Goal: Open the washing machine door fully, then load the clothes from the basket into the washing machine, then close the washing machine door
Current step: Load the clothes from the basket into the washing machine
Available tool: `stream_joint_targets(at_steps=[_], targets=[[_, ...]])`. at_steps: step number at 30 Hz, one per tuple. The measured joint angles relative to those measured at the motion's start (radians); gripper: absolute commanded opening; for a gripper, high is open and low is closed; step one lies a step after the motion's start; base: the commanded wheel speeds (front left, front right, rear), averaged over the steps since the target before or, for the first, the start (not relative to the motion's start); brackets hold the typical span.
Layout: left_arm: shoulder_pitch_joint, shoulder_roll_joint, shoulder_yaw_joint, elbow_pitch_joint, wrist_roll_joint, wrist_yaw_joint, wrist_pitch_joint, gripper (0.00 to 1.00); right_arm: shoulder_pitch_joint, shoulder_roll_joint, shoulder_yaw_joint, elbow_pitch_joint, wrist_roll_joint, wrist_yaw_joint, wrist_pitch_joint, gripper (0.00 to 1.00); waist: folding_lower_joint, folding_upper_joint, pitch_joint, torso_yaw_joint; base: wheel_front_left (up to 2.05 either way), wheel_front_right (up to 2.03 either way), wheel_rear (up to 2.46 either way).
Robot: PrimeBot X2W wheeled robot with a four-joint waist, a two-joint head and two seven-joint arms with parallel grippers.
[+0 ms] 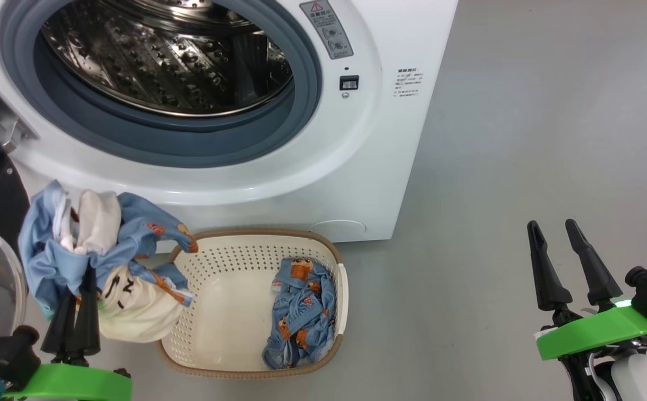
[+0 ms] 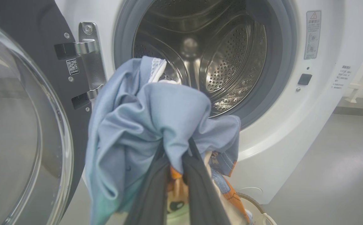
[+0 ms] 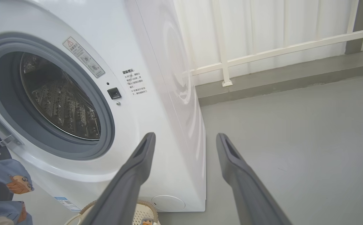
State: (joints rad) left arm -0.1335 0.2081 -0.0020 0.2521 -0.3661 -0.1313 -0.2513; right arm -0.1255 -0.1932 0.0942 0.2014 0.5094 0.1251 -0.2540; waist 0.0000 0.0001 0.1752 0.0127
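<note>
Grey floor [image 1: 524, 139] lies under it all. My left claw [image 1: 82, 289] is pinched tight on the clothes [image 1: 72, 239], a blue bundle with orange bears and a white bit on top. I hold it up in front of the washing machine [image 1: 356, 167], low and to the left of the round hole. A cream cloth [image 1: 134, 312] hangs under the bundle, at the left rim of the basket [image 1: 256, 233]. It has black letters; one looks like a Z, but I cannot read the word. One more blue bear piece [image 1: 301, 312] lies inside the basket, on its right side.

Just left of the bundle the door [image 2: 18, 125] stands open, with a small square code sticker [image 2: 72, 66] near its hinge. The steel drum [image 1: 167, 55] shows behind the grey-blue seal [image 1: 150, 142]. A grey sticker [image 1: 326, 28] with a red warning triangle sits beside the hole, and some small print [image 1: 409, 83] beside that is too tiny to read. A blue label [image 3: 64, 201] sits low on the front.

My right claw [image 1: 553, 234] is spread wide, holding nothing, well off to the right over the floor.
</note>
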Motion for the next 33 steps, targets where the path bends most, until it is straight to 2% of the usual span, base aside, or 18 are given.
stream_joint_targets(at_steps=[14,25,33], targets=[[-0.017,-0.005,0.016,-0.025,-0.001,0.0,0.0,0.0,-0.003,0.015,-0.002,-0.014,0.0,0.0,0.0,1.0,0.0,0.0,0.06,-0.012,0.0,0.0,0.0],[-0.276,0.049,-0.006,0.027,-0.016,0.0,-0.004,0.0,-0.085,0.039,-0.004,-0.028,0.0,0.0,0.0,1.0,0.0,0.0,0.175,-0.038,0.0,0.0,0.0],[-0.526,0.097,-0.039,0.135,-0.056,0.0,-0.004,0.0,-0.159,0.063,0.005,-0.03,-0.001,0.0,0.0,1.0,0.0,0.0,0.266,-0.077,0.0,0.0,0.0]])
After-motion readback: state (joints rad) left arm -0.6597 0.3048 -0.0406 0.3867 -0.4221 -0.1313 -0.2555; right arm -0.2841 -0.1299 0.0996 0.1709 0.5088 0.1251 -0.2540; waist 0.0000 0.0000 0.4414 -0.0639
